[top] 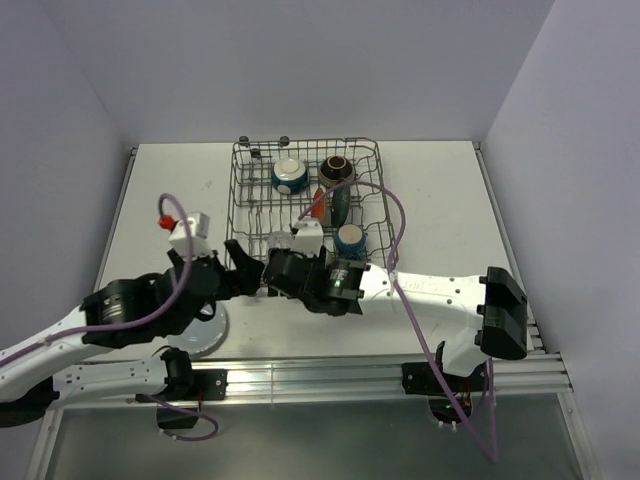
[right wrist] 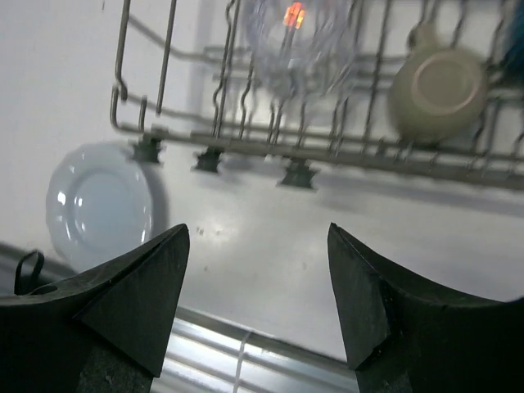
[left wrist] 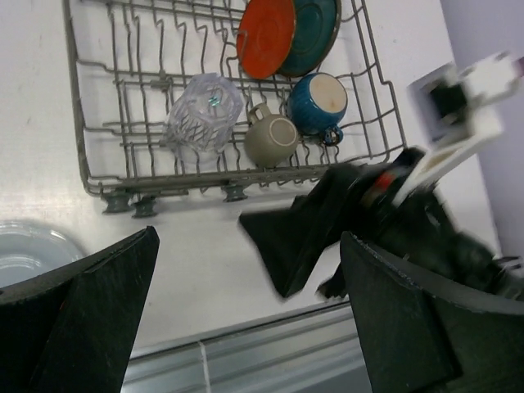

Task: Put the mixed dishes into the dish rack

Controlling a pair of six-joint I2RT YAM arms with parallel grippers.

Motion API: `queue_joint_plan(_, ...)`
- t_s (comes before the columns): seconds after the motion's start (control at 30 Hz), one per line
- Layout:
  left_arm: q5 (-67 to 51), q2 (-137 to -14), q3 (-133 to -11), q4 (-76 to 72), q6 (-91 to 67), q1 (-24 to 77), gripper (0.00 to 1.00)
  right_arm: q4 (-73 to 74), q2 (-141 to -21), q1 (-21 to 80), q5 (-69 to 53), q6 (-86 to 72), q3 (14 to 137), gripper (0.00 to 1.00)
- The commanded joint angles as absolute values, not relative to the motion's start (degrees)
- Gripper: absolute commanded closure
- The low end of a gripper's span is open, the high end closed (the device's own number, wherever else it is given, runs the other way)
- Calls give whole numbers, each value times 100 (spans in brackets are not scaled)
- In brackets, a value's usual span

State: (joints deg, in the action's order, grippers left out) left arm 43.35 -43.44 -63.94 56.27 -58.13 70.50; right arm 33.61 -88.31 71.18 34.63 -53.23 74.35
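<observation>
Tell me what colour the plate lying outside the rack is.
Pale blue; the plate shows best in the right wrist view.

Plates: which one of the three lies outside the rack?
The pale plate: it lies flat on the table, while the orange-red plate and the teal plate stand in the rack.

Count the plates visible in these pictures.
3. An orange-red plate and a teal plate stand together in the dish rack; a pale plate lies on the table outside it. Others may be hidden.
</observation>
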Motion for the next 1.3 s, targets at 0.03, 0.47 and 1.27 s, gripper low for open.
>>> queue_joint_plan(0.03, 3810, -4816, -6785, 4379, -4467, 6620, 1, 2278, -8438, 7637, 3420, -6003, 6683, 25)
queue_joint_plan(0.47, 1775, -4852, -7269, 4561, -3638, 4113, 1, -957, -9464, 8235, 2276, -6108, 6142, 28)
queue_joint_plan(1.27, 1442, -3595, -6970, 5194, -3973, 4104, 1, -4298, -12084, 8306, 2557, -7857, 5915, 41)
